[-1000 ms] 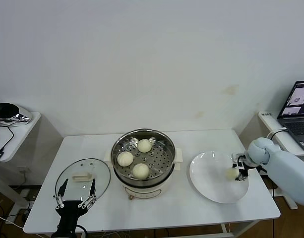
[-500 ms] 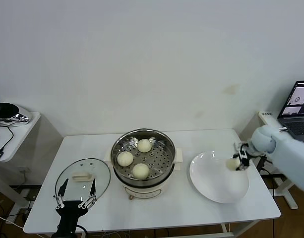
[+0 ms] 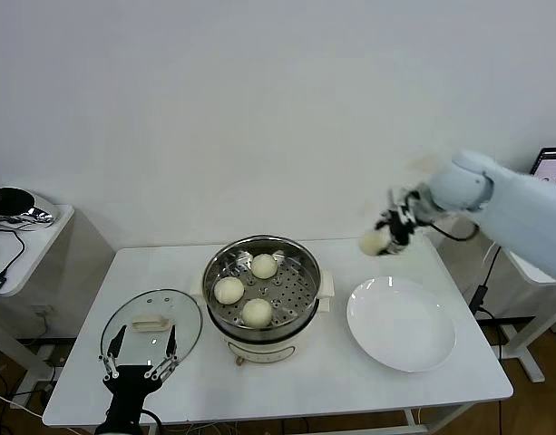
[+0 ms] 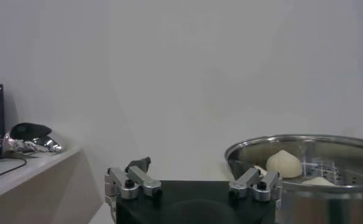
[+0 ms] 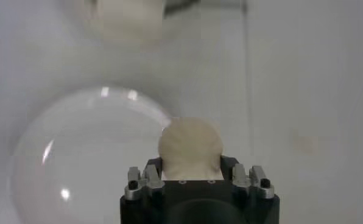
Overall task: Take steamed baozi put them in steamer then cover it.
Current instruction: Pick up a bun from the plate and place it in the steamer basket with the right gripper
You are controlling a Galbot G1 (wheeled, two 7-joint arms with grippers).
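Note:
The steamer [image 3: 291, 288] stands mid-table with three baozi on its perforated tray [image 3: 264, 265] [image 3: 229, 290] [image 3: 257, 312]. My right gripper [image 3: 387, 237] hangs in the air between the steamer and the white plate [image 3: 401, 323], shut on a fourth baozi [image 3: 375, 243]. In the right wrist view that baozi [image 5: 189, 145] sits between the jaws of the right gripper [image 5: 190, 165], above the plate [image 5: 78, 164]. The glass cover [image 3: 151, 322] lies flat on the table left of the steamer. My left gripper [image 3: 138, 352] rests open over its near edge. The left wrist view shows the left gripper [image 4: 190, 171] beside the steamer [image 4: 327, 182].
The white plate holds nothing. A low side table with a shiny silver object [image 3: 19, 207] stands at the far left. A laptop [image 3: 551, 168] sits on another side table at the far right. The table's front edge runs close below the left gripper.
My right gripper lifted the baozi off the plate and carried it up and leftward, toward the steamer. The left arm has not moved.

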